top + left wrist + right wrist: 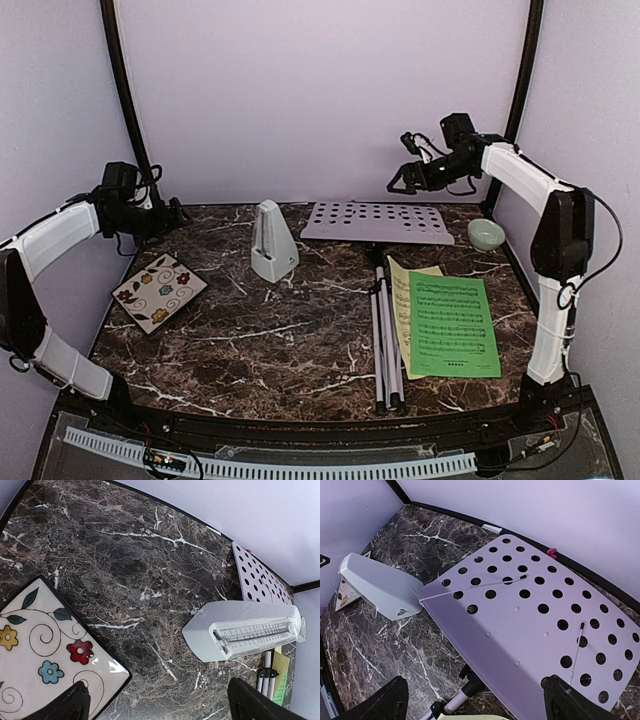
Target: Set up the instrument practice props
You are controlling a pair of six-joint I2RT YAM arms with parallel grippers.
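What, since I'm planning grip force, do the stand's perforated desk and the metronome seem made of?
Perforated desk: probably thin sheet metal, matte white paint; evenly punched round holes, thin edge. Metronome: likely moulded plastic, smooth light-grey satin; rounded corners.

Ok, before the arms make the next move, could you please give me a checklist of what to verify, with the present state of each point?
1. The left gripper is open and empty: ok.
2. The right gripper is open and empty: ok.
3. The white music stand is standing up: not ok; it lies flat on the table, legs folded.
4. The sheets are on the stand: not ok; the green sheet lies over the pale-yellow sheet on the table, beside the stand.
5. The metronome is upright: ok.
6. The metronome stands apart from the stand's corner: cannot tell.
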